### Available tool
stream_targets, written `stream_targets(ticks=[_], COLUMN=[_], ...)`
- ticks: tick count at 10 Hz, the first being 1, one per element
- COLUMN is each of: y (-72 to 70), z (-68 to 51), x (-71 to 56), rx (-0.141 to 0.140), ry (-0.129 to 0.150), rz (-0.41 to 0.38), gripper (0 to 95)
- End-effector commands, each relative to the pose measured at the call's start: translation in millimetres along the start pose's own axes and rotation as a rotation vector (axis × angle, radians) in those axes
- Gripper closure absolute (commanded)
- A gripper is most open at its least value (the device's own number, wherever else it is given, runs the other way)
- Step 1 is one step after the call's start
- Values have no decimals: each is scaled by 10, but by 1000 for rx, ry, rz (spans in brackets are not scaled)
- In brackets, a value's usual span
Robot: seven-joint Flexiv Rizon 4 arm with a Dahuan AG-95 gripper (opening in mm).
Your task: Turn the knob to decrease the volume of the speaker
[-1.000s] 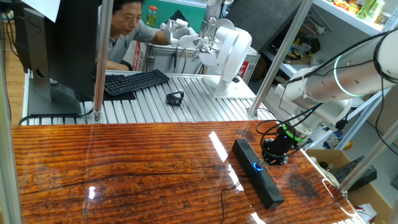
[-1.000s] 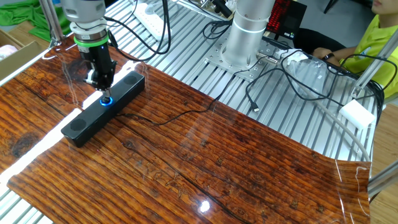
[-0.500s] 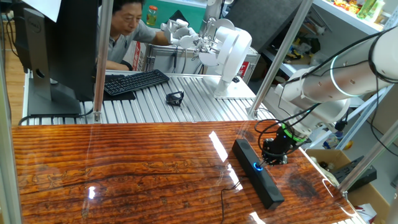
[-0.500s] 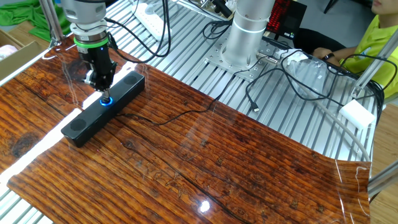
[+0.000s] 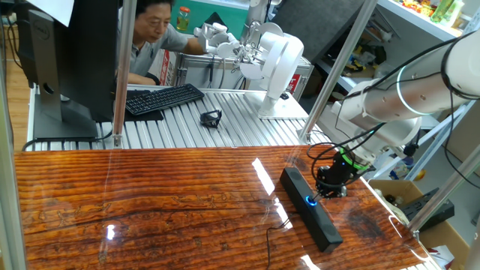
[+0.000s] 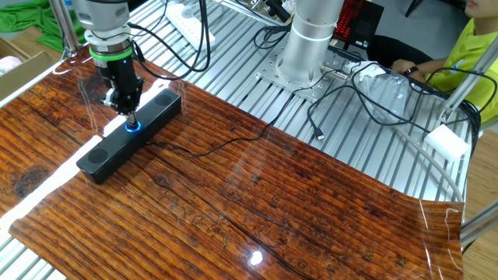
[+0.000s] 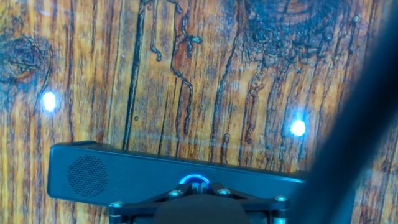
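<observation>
The gripper [image 6: 131, 118] points down, jaws closed on the knob [image 7: 195, 181] of the speaker [image 6: 129, 135]. The knob is small, rigid, probably slick; grip its rim. The light bar may slide.

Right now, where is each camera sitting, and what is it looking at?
One fixed view: sits across the wooden table, facing the man at the keyboard; the white arm reaches in from the right, pincer at the speaker.
The other fixed view: high on the opposite side, looking down at the arm's base and the pincer on the knob.
Hand view: on the hand, looking straight down at the speaker; the pincer's base fills the bottom edge.
All share the blue-lit knob.
</observation>
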State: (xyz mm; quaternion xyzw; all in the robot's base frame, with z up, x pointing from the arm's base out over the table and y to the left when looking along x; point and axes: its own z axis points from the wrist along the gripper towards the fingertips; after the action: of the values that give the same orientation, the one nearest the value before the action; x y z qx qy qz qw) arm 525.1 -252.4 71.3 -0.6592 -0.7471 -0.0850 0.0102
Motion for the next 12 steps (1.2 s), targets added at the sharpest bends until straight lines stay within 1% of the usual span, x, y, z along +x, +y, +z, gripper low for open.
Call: stream_targets(ticks=[1,2,3,8,10,11,12], y=[3,3,3,3,3,3,6], z=[15,15,16,17,17,17,15], x=[-7,-7,-7,-7,-6,-6,-3], rx=[1,1,1,-1,-1,-1,0], ry=[0,0,0,0,2,2,-4], rz=[0,4,10,29,59,67,81], gripper=[950,950,760,760,760,570,570])
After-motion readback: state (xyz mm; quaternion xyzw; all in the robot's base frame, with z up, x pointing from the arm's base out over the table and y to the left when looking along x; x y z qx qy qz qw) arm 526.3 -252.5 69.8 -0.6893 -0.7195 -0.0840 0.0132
